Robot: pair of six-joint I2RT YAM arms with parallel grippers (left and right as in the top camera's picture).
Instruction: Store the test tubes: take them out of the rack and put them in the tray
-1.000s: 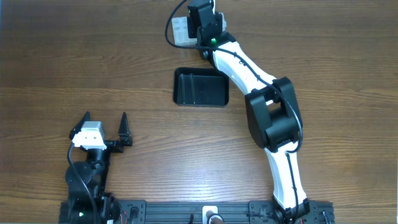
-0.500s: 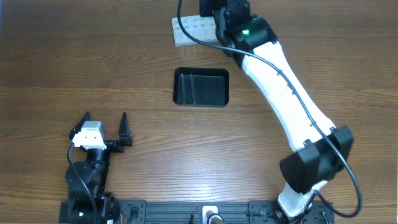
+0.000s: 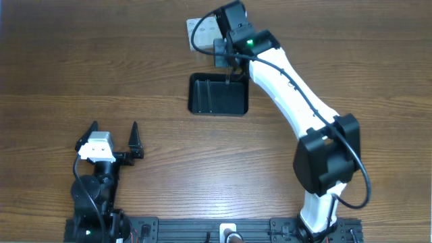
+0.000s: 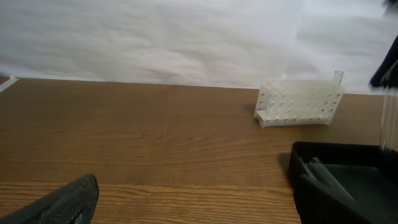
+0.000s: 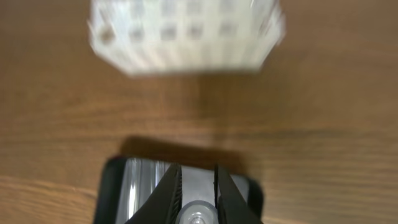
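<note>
At upper centre of the top view, one white rack (image 3: 201, 30) stands just above one black tray (image 3: 202, 108). The right gripper (image 5: 198, 186), over the tray's upper right part, has its fingers clamped on one test tube (image 5: 198, 214). A second tube (image 4: 339, 78) stands upright in the rack, and at least one lying tube (image 4: 323, 175) rests in the tray. At lower left, the left gripper (image 3: 113, 127) sits well apart from the tray, fingers spread.

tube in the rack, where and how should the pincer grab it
Grip the tube by its bare top end, the only part clear above the rack, coming straight down from above. It stands upright in an end hole, so the rack's walls block any side approach. The right pincer would first need to release the held tube.
</note>
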